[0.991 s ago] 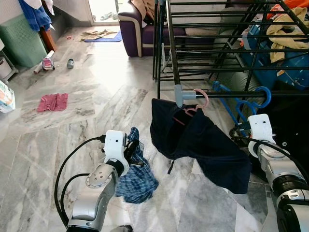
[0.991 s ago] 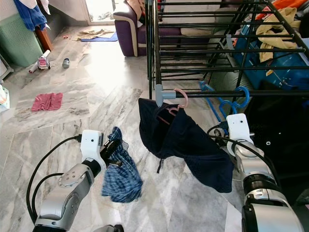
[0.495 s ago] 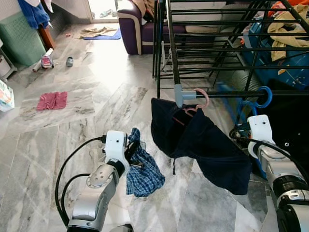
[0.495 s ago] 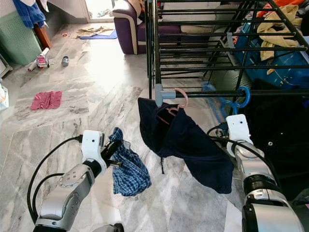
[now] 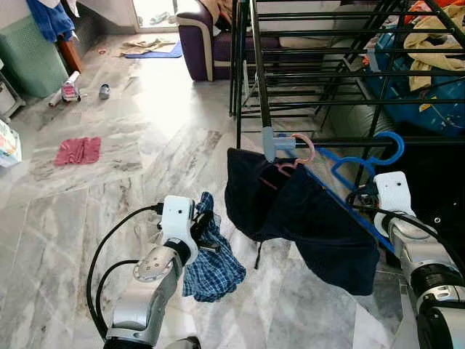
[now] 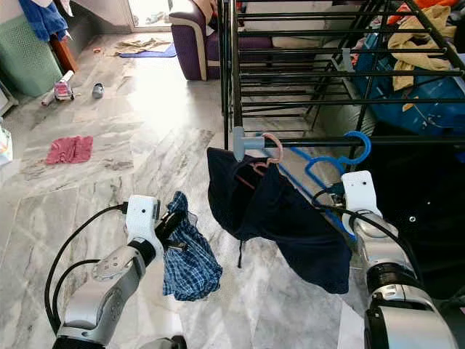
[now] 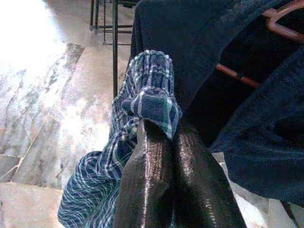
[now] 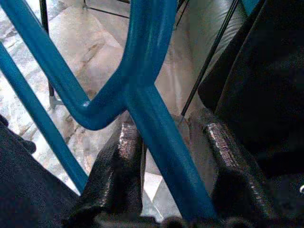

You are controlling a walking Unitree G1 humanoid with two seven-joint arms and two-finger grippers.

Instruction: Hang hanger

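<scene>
Left eye view: grey marble floor [image 5: 109, 189], sunlit toward a doorway beyond the drying rack [image 5: 327, 73]. Purple sofa [image 5: 207, 43] behind the rack; green bin [image 5: 33, 62] and red rag [image 5: 78, 151] well away from it. Dark garment [image 5: 305, 218] on a pink hanger [image 5: 301, 149] at the rack's near corner. Blue hanger [image 5: 363, 163], hook by the front rail, between the spread, unclenched fingers of the right gripper [image 8: 166, 156]. Left gripper [image 7: 164, 142] below the rack, clenched on a checked cloth [image 5: 211, 251].

- Both eye views look forward and down from the head at the floor [image 5: 109, 182] and rack [image 5: 320, 73], sharing nearly the whole scene.
- The left wrist view sits close behind the plaid cloth [image 7: 142, 109].
- The right wrist view sits very close on the blue hanger [image 8: 147, 104].
</scene>
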